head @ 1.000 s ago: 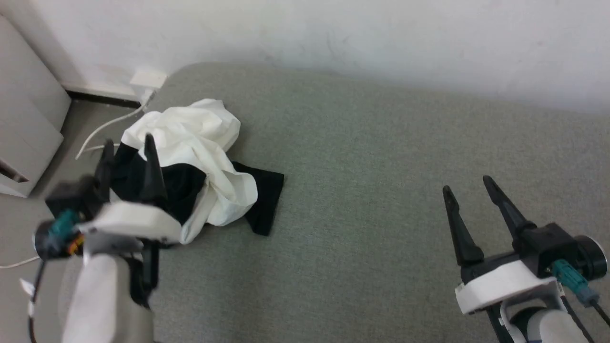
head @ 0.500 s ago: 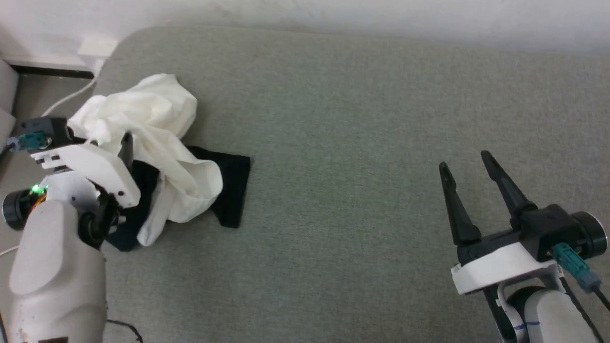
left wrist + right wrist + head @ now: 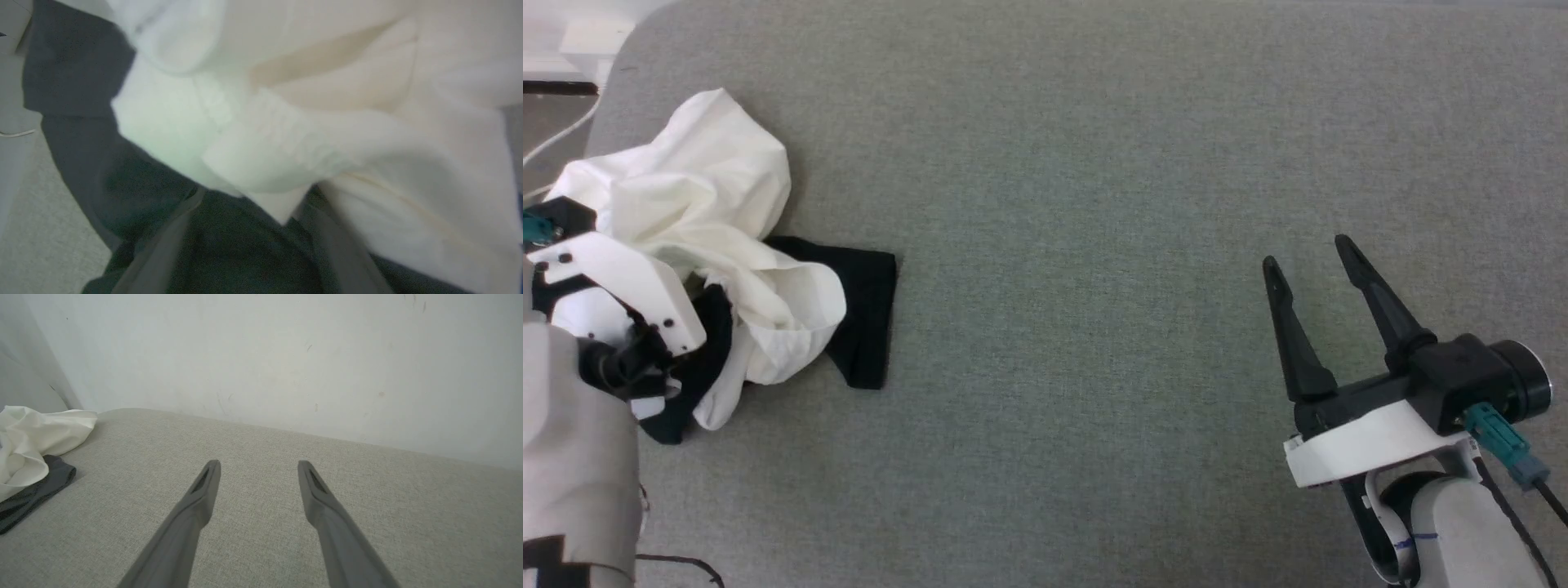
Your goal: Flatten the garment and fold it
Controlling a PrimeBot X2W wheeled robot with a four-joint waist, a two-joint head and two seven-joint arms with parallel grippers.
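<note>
Two claws sit at the lower corners of the head view. On the near right, the right claw (image 3: 1307,253) hangs above the grey fabric surface (image 3: 1094,245) on its pale forearm (image 3: 1462,531). Its fingers point up the view and are spread wide with nothing between them, well apart from the shirt (image 3: 719,204). Its wrist view shows the same open pair over bare fabric.

On the near left, the left arm (image 3: 572,457) reaches in from the corner. Its white wrist mount lies over the shirt's near edge, and the fingers are buried in cloth there. The left wrist view shows the left claw (image 3: 255,194) up close, though blurred. Its two fingers stand apart, open, with black cloth lying between them and a white fold draped across their tips. Whether either finger presses the cloth I cannot tell.

The shirt lies crumpled in a heap at the surface's left edge, near its rounded far corner. White fabric is bunched on top. One black sleeve sticks out flat to the right, resting on the surface, and more black cloth shows at the near end beside the left wrist.

Past that corner a white cable (image 3: 560,143) runs across the floor. In the right wrist view a plain white wall (image 3: 265,355) rises behind the surface's far edge.
</note>
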